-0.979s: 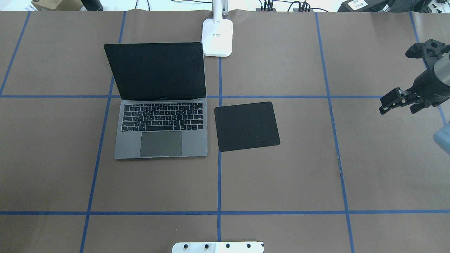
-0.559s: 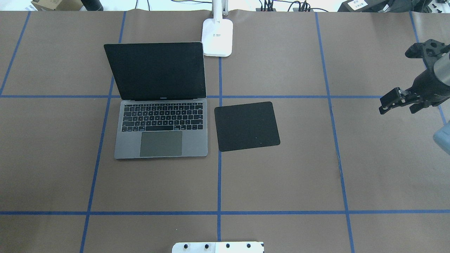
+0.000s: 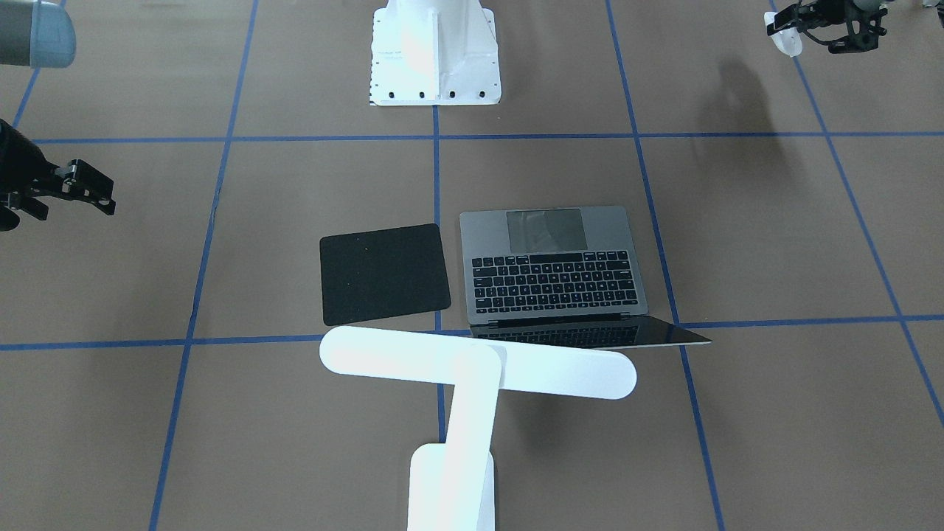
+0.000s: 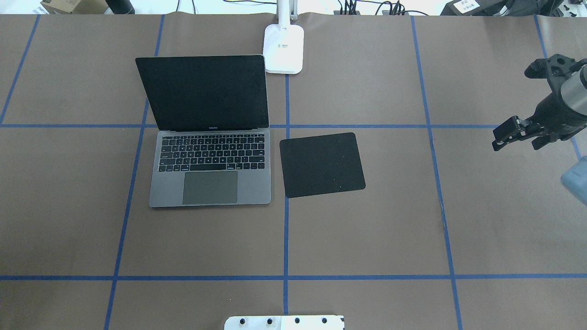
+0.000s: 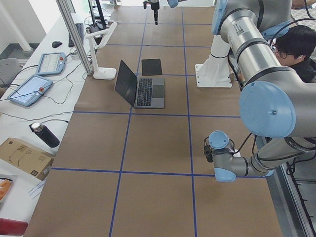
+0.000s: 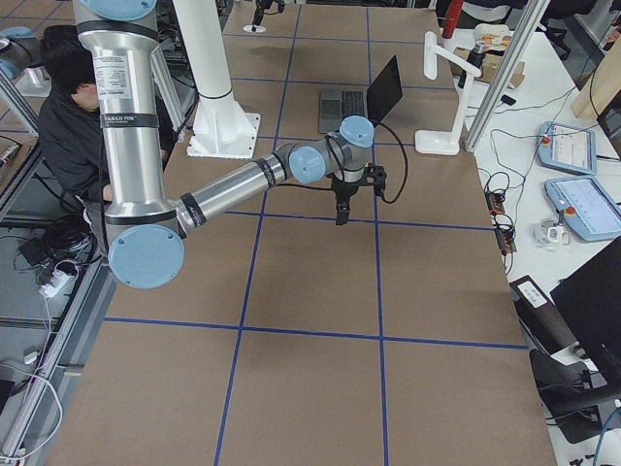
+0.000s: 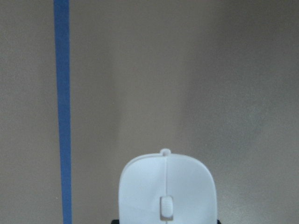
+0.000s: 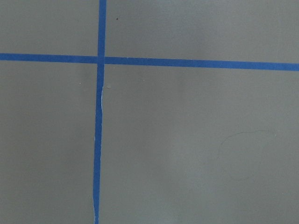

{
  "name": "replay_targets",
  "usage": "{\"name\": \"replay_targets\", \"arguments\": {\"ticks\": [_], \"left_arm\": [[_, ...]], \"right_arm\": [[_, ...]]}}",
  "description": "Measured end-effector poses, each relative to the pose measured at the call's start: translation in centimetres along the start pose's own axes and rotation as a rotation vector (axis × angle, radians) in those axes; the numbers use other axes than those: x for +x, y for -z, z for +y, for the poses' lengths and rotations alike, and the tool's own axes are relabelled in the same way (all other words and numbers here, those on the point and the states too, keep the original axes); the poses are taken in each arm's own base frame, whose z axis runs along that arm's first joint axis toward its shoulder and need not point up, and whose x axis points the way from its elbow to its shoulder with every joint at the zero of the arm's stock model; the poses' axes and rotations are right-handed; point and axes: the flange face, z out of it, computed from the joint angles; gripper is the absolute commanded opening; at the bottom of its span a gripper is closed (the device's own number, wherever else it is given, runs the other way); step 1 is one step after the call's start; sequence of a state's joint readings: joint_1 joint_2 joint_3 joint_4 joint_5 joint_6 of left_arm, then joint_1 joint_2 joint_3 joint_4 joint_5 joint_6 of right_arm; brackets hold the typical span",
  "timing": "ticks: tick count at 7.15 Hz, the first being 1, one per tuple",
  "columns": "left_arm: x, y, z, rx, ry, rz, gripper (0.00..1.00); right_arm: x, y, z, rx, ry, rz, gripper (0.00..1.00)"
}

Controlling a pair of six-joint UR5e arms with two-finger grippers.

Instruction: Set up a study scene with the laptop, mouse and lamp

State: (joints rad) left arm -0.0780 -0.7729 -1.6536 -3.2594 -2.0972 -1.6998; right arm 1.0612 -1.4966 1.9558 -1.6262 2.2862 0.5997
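The white mouse (image 7: pixel 167 186) is gripped by the left end effector (image 3: pixel 804 31) and held above the brown tabletop (image 4: pixel 367 229), near a blue tape line (image 7: pixel 62 112) and well apart from the laptop (image 4: pixel 211 165). The laptop is shown open, left of centre, with its screen dark. The base of the white lamp (image 3: pixel 476 365) is placed at the far edge, just behind the laptop's right rear corner. A black mouse pad (image 4: pixel 321 164) is laid just right of the laptop. The right end effector (image 4: pixel 520 137) is held above the right side, spread wide and empty.
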Motion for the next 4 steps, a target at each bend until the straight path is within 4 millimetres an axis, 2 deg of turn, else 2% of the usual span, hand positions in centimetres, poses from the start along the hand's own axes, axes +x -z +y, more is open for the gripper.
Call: {"name": "replay_targets", "arguments": {"ticks": [2, 4], "left_arm": [[0.8, 0.0, -0.4, 0.028, -0.019, 0.031, 0.54], [2.5, -0.4, -1.7, 0.076, -0.035, 0.089, 0.54]], "right_arm": [[-0.2, -0.4, 0.0, -0.007, 0.003, 0.002, 0.99], [-0.3, -0.9, 0.1, -0.014, 0.005, 0.004, 0.99]]}}
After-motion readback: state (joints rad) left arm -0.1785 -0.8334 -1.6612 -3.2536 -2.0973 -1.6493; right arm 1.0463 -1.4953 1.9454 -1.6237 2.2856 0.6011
